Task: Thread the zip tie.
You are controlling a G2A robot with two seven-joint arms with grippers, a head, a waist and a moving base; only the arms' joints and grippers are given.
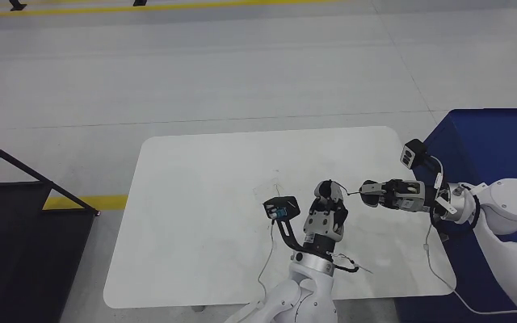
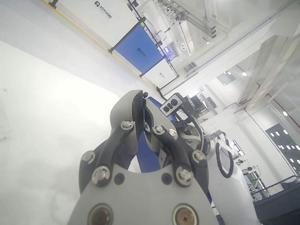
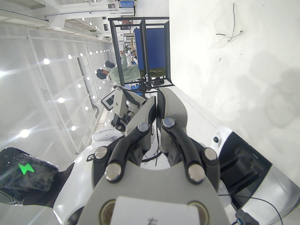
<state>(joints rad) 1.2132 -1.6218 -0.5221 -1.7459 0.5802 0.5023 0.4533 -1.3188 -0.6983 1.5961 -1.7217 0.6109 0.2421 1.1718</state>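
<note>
the zip tie [image 1: 347,192] hangs above the table [image 1: 202,242], toward its 3 o'clock side in the top view, a thin dark line bridging the two claws. the left gripper [image 2: 142,94], at the tie's 9 o'clock, is pinched together on one end, with a small black bit at its tips. the right gripper [image 3: 157,95], at 3 o'clock, is clamped on the strap. loose ties [image 3: 233,17] lie on a clear sheet [image 3: 211,26], at the left gripper's 9 o'clock.
</note>
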